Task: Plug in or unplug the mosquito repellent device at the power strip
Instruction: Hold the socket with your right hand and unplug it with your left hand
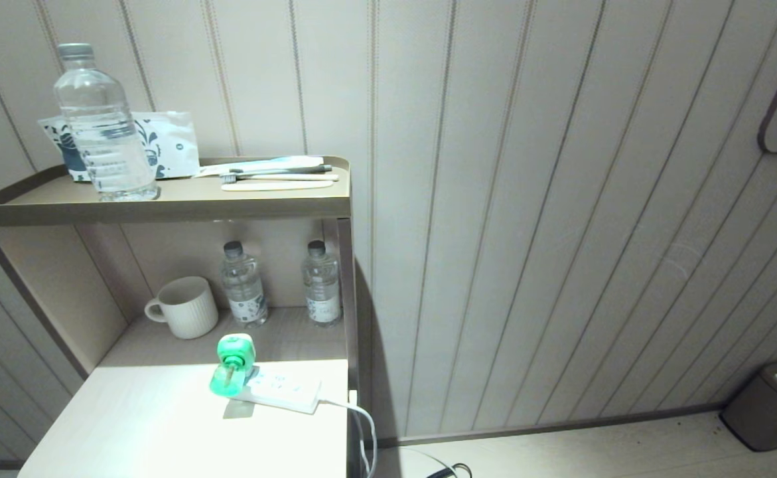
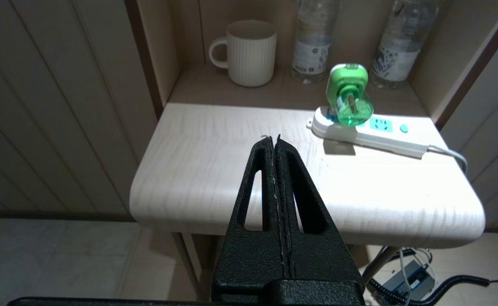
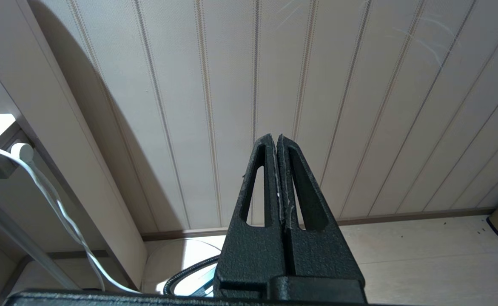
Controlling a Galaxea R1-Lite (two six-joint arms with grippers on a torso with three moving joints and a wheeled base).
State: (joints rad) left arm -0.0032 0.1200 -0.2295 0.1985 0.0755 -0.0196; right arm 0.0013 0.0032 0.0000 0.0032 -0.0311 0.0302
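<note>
Two pinched-shut fingers on the left gripper [image 2: 274, 140] are hovering short of the mosquito repellent device [image 2: 348, 95], which is sitting plugged into the power strip [image 2: 372, 136] ahead, so yanking probably drags the whole strip along.

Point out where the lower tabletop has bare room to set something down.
Bare: the wide stretch of the tabletop from its front edge to the power strip. Crowded: the back, with the mug, two bottles, and the mosquito repellent device.

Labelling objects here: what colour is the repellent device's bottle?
Translucent green, on the mosquito repellent device; clearest in the left wrist view.
</note>
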